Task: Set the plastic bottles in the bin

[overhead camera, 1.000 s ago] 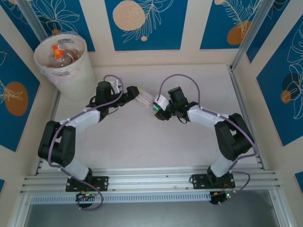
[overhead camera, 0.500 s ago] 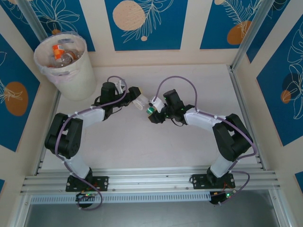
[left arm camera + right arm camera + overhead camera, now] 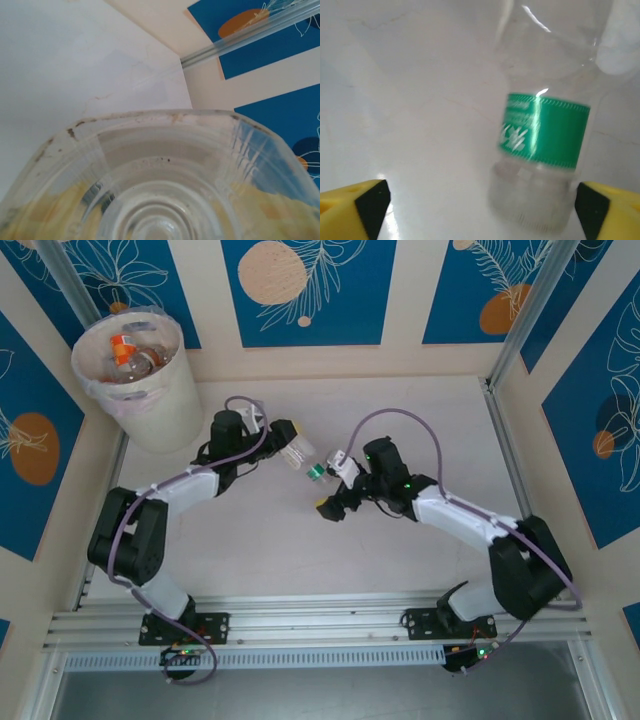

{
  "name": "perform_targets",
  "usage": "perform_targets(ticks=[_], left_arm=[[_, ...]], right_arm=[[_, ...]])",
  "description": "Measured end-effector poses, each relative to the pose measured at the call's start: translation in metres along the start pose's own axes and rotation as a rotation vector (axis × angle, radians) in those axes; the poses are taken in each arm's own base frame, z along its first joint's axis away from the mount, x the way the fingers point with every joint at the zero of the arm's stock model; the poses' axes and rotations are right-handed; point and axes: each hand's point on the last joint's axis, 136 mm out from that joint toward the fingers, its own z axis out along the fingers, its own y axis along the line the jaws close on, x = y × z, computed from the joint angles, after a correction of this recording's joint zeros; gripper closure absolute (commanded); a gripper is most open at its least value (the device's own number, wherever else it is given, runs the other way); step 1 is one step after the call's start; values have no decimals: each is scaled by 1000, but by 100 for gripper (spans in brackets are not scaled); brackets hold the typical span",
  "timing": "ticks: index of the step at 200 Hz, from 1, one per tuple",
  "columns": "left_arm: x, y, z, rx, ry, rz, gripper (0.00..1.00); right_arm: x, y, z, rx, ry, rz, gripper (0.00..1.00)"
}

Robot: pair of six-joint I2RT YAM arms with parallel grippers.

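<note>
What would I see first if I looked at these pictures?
A clear bottle with a green label sticks out of the left gripper at the middle of the table, with the right gripper open beside it. A big cream bin stands in the far left corner, bottles already inside.

- A clear bottle (image 3: 303,454) with a green label, tilted over mid-bench, its base toward the bin (image 3: 165,405).
- The bin, cream and bag-lined, stands upright far left, holding several bottles (image 3: 130,352).
</note>
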Motion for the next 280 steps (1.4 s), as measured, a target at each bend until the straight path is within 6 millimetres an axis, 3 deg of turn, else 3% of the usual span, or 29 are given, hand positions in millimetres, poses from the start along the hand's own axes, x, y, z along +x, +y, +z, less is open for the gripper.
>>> perform_targets(ticks=[5, 35, 65, 86, 107, 146, 171, 225, 246, 280], left_arm=[[-3, 0, -2, -6, -11, 8, 100], [-22, -5, -19, -36, -81, 54, 100], [-39, -26, -44, -44, -143, 156, 100], [-46, -43, -60, -54, -173, 242, 100], [-56, -59, -79, -79, -224, 331, 100], [-75, -84, -124, -158, -363, 471, 100], [-95, -102, -159, -256, -475, 571, 100], [-162, -148, -244, -556, -781, 816, 100], [-179, -154, -265, -655, -840, 873, 100], [-215, -156, -280, -828, -880, 950, 100]], right_arm=[[-4, 1, -7, 1, -21, -5, 1], [-29, -5, -56, 67, -152, -22, 1], [-53, -37, -113, 240, -290, 85, 1], [-56, -63, -147, 382, -357, 190, 1], [-50, -78, -167, 482, -445, 248, 1], [-14, -89, -172, 559, -508, 396, 1], [-18, -93, -178, 578, -512, 449, 1], [-35, -107, -191, 597, -541, 576, 1], [-29, -111, -183, 585, -521, 618, 1], [-25, -111, -175, 553, -499, 651, 1]])
